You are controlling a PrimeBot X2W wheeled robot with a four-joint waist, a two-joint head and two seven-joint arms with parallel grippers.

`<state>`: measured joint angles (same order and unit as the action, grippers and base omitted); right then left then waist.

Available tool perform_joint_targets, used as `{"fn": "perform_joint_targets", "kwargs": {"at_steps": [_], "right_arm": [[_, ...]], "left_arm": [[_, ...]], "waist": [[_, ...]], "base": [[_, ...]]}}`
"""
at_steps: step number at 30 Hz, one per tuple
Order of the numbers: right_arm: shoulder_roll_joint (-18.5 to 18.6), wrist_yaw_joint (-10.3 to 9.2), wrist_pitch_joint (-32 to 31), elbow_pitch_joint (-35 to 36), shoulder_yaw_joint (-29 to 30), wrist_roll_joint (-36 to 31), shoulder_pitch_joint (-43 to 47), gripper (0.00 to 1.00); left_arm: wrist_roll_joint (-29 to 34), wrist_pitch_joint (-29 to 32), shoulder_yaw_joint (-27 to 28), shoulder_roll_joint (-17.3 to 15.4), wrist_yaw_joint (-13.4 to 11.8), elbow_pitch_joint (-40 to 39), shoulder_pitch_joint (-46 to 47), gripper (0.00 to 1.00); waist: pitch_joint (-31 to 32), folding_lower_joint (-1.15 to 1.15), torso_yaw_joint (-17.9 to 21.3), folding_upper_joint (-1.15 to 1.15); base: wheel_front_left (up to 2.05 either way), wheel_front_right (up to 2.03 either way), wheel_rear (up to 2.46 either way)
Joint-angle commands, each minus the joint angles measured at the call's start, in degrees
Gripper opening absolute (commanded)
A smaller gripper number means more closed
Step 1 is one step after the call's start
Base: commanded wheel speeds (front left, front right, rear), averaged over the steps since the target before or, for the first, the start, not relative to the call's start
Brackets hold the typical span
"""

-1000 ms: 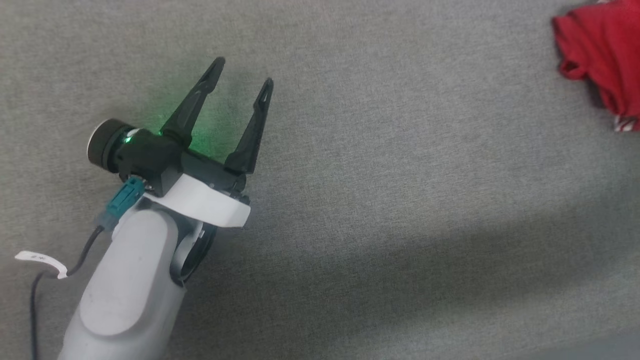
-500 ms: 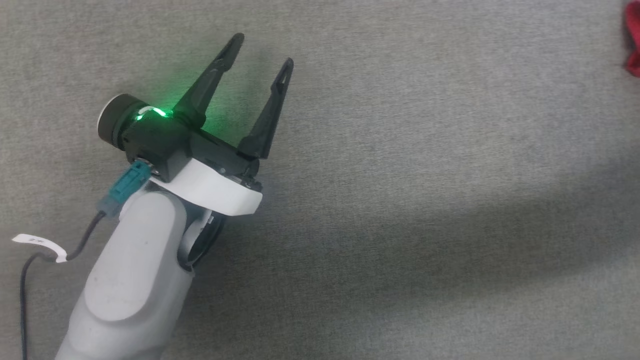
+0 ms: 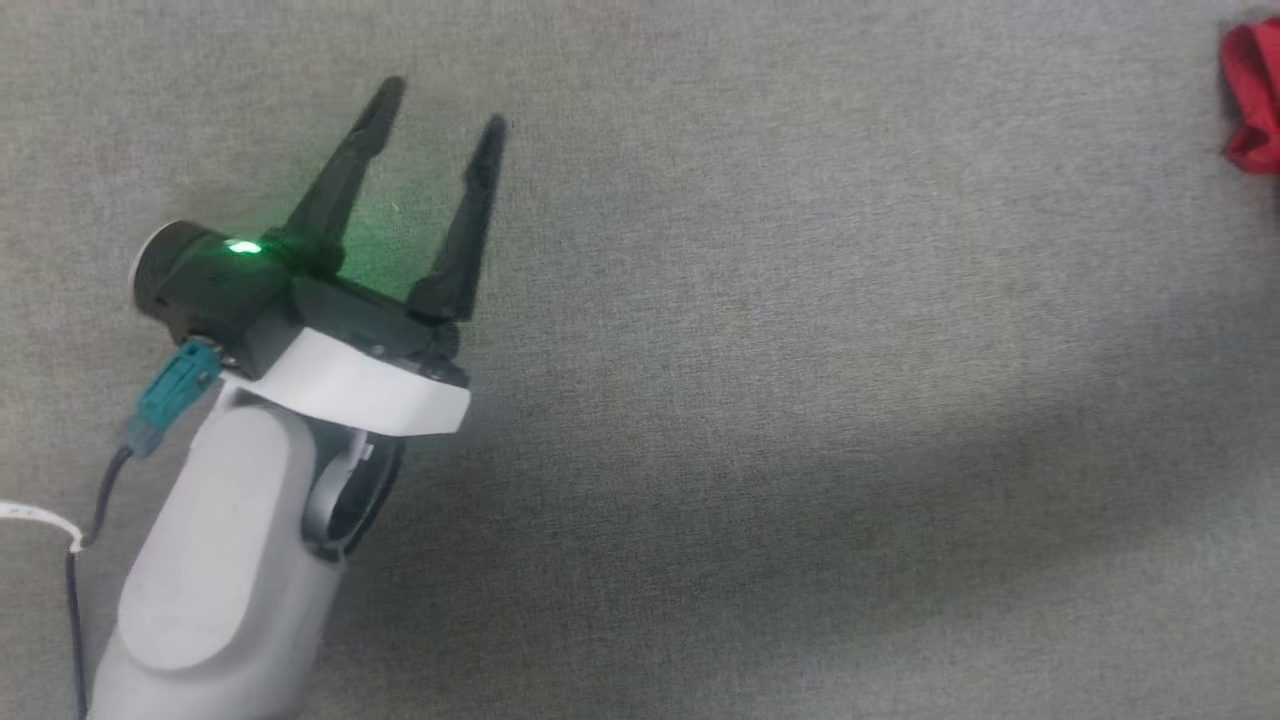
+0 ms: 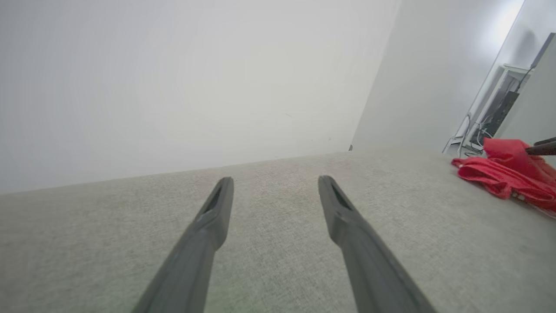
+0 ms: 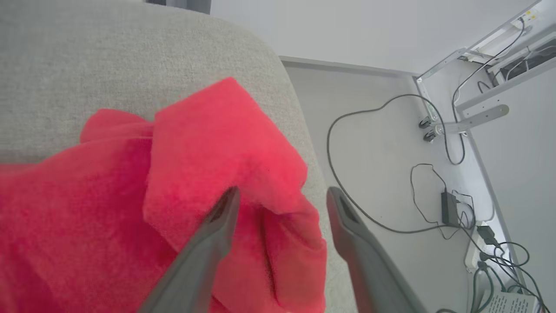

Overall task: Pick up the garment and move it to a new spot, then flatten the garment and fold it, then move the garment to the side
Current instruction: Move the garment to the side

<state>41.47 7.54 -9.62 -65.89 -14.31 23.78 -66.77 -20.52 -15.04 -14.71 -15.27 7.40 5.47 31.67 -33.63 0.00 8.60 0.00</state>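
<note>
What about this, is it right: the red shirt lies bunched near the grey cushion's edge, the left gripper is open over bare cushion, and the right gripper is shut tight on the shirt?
Not quite. The right gripper is not shut: the right wrist view shows its two fingers spread wide, jaws open, over a fold of the shirt. The rest stands.

My left gripper (image 3: 442, 105) hangs over the left of the upholstered surface (image 3: 800, 350); the garment (image 3: 1255, 100) lies at its far right edge, beneath my right gripper (image 5: 282, 191), with cables (image 5: 488, 237) on the floor (image 5: 382, 165) beyond.
</note>
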Motion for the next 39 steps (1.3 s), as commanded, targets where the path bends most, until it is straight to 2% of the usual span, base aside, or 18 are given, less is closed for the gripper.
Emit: {"fn": "perform_joint_targets", "kwargs": {"at_steps": [1, 16, 25, 33, 39], "right_arm": [[-0.32, -0.11, 0.84, -0.51, -0.05, 0.31, -0.81, 1.00], [-6.33, -0.11, 8.53, 1.44, -2.67, 5.40, 2.32, 1.00], [-10.85, -0.11, 16.82, 3.43, -3.75, 7.24, 8.24, 1.00], [-12.58, -0.11, 22.02, 7.06, -4.83, 7.97, 13.48, 1.00], [-13.42, -0.11, 24.44, 11.44, -3.20, 7.87, 19.15, 1.00]], "left_arm": [[0.58, -0.15, 0.88, -0.17, 0.03, -0.25, -0.98, 1.00], [7.10, -0.14, 13.35, 3.40, -0.09, -0.80, -8.58, 1.00], [7.15, -0.14, 17.70, 4.73, 0.02, 0.71, -15.56, 1.00], [6.41, -0.14, 21.87, 4.91, 0.05, -0.20, -20.95, 1.00], [6.03, -0.14, 24.11, 4.66, 0.06, -0.24, -25.01, 1.00]], "waist": [[0.96, 0.00, 0.32, 0.00], [9.82, 0.00, 0.08, 0.00], [16.36, 0.00, -1.49, 0.00], [20.45, 0.00, -2.74, 0.00], [23.81, 0.00, -4.18, 0.00]], "base": [[0.00, 0.00, 0.00], [0.00, 0.00, 0.00], [0.00, 0.00, 0.00], [0.00, 0.00, 0.00], [0.00, 0.00, 0.00]]}}
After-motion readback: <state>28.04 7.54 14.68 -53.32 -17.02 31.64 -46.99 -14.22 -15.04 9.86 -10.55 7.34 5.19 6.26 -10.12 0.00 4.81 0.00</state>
